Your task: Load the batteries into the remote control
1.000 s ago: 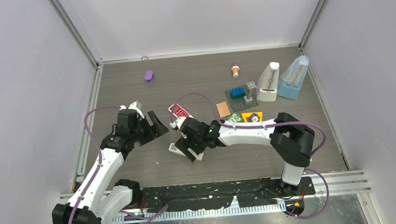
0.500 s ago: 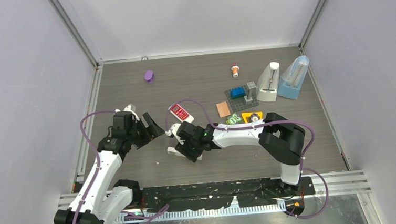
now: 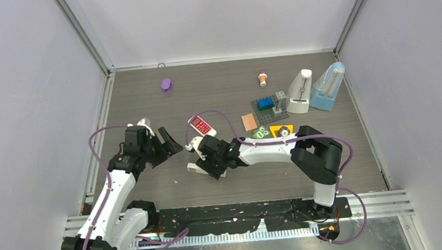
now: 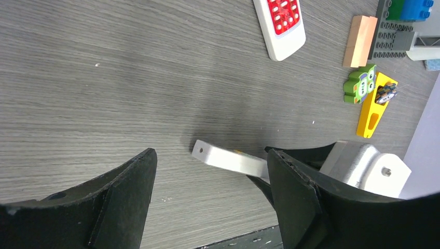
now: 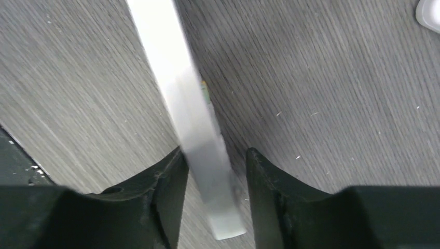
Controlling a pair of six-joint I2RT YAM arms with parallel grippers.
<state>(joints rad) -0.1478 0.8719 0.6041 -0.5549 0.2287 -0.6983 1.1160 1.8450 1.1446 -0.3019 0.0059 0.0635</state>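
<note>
My right gripper (image 3: 207,167) is closing on a slim white remote control (image 3: 193,168) at its long edges, left of table centre. In the right wrist view the remote (image 5: 181,93) runs between the narrowly spaced jaws of the right gripper (image 5: 215,153), touching one of them, with a thin gap at the other. A small green-yellow sliver (image 5: 204,87) shows on its side; I cannot tell whether it is a battery. My left gripper (image 3: 171,141) is open and empty just left of it. In the left wrist view the left gripper (image 4: 210,151) frames the remote's free end (image 4: 228,158). I see no battery clearly.
A white device with a red keypad (image 3: 200,125) lies just behind the grippers. A small purple object (image 3: 166,84) and an orange-and-white one (image 3: 262,78) lie at the back. A brick plate (image 3: 269,106), a tan block (image 3: 249,122), green and yellow toys (image 3: 272,131) and two metronomes (image 3: 316,89) are to the right.
Over the second my right gripper came down a little at the remote, and my left gripper drew slightly away. In the last half second my right gripper was closing and my left gripper barely moved.
</note>
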